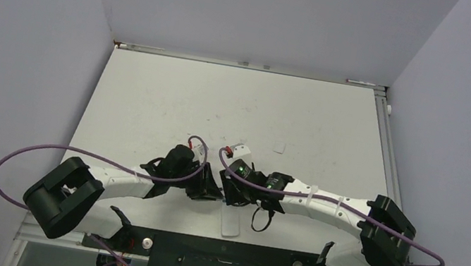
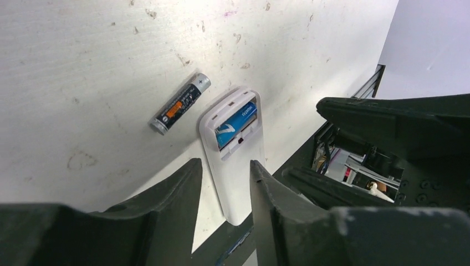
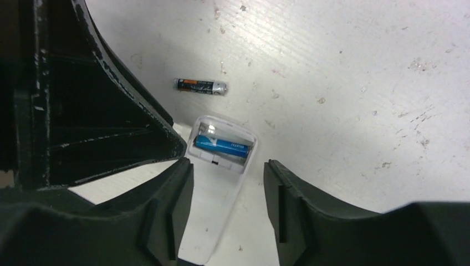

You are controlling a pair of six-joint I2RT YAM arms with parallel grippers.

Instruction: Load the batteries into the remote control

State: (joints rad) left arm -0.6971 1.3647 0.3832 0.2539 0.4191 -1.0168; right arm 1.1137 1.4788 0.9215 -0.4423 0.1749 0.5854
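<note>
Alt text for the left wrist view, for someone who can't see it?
The white remote control lies back-up on the table, its battery bay open with the blue battery seated inside. The dark battery lies loose on the table beside it. The left gripper, jaws open, straddles the remote's near end.

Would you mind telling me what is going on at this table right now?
Two robot arms are loading batteries into a remote control, which lies face down and opened on the table. The blue battery already sits inside it, while the dark battery lies loose on the table beside the remote, untouched. The left gripper and the right gripper both hover over the remote with jaws open, holding nothing.
</note>
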